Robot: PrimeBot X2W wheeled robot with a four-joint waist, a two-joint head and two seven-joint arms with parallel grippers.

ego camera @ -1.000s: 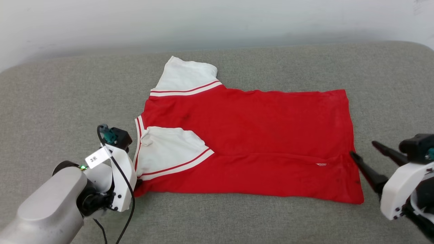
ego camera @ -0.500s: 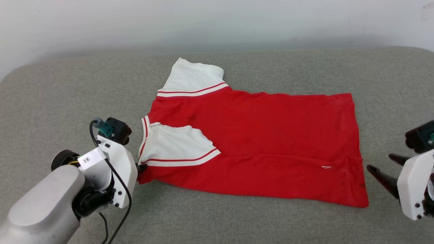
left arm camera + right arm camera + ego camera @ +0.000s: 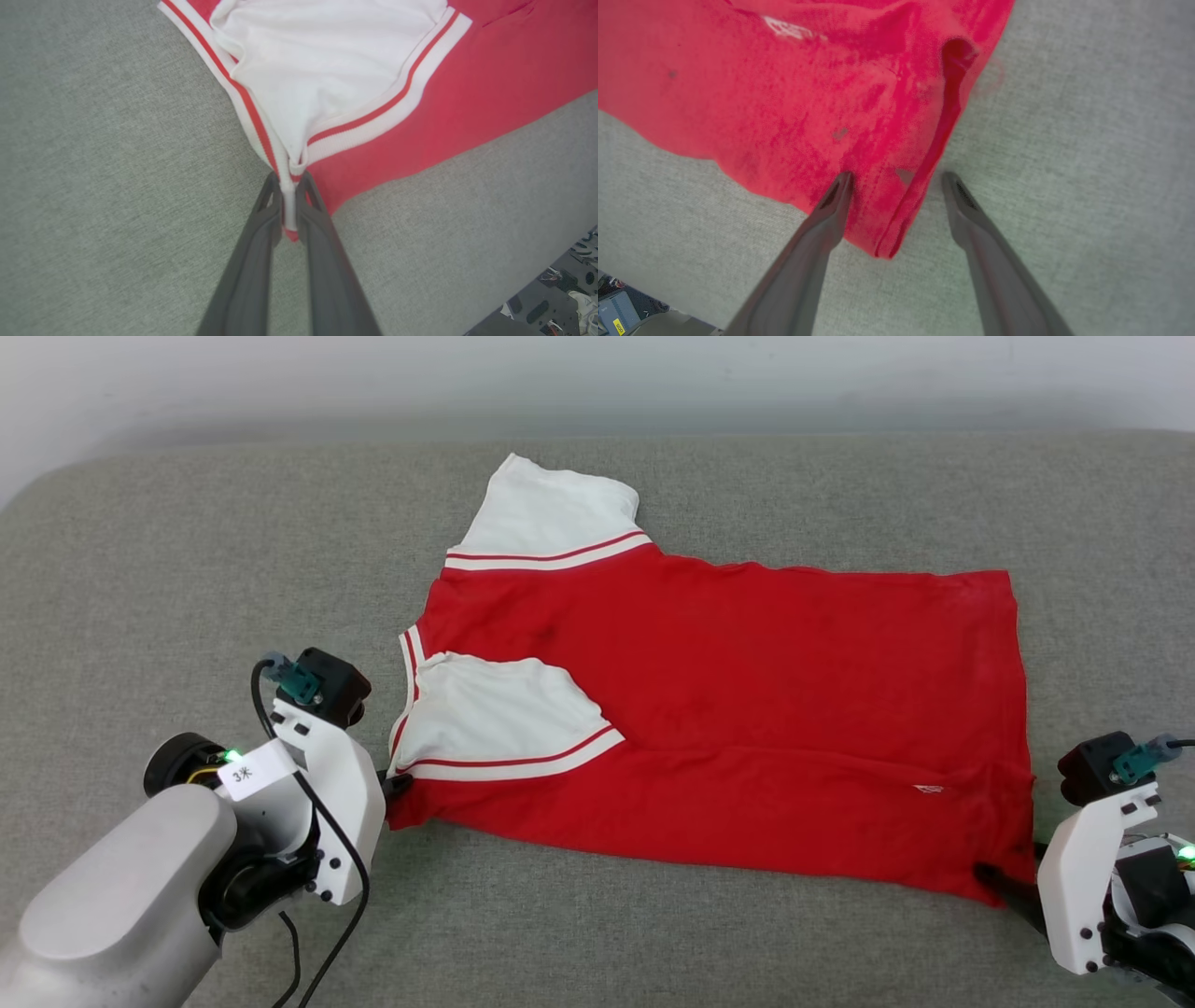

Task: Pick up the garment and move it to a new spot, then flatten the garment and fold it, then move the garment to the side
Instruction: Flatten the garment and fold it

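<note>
left gripper point(image 3: 288, 179): clenched on the garment point(image 3: 747, 709), pinching the striped collar trim point(image 3: 243, 102) where it meets the red shoulder edge. The pinch is narrow, right at the fingertips.
garment position: spread flat, running from the left fingertips across to the right fingertips. The neck end is at the left gripper and the hem end at the right gripper.
near sleeve point(image 3: 495, 709): white, folded in over the red body just ahead of the left fingers.
far sleeve point(image 3: 551, 509): white, sticking out past the far edge of the red body.
right gripper point(image 3: 897, 176): released, jaws spread and astride the hem corner point(image 3: 882, 242). One finger lies on the red cloth, the other on the grey cushion point(image 3: 187, 569) beside the hem edge. Nothing is pinched.
step, my read: get the second grip on the near edge, then fold.
how: slide one finger under the hem before closing and take both layers. A top-layer-only pinch probably peels the shirt open. Lift both ends level, with light tension between them.
risk: the shallow left pinch may slip if the right side pulls hard.
materials: thin limp jersey knit that creases easily, with a ridge near the hem. The ribbed trim is thicker. The cushion is a coarse weave and likely drags on the cloth.
</note>
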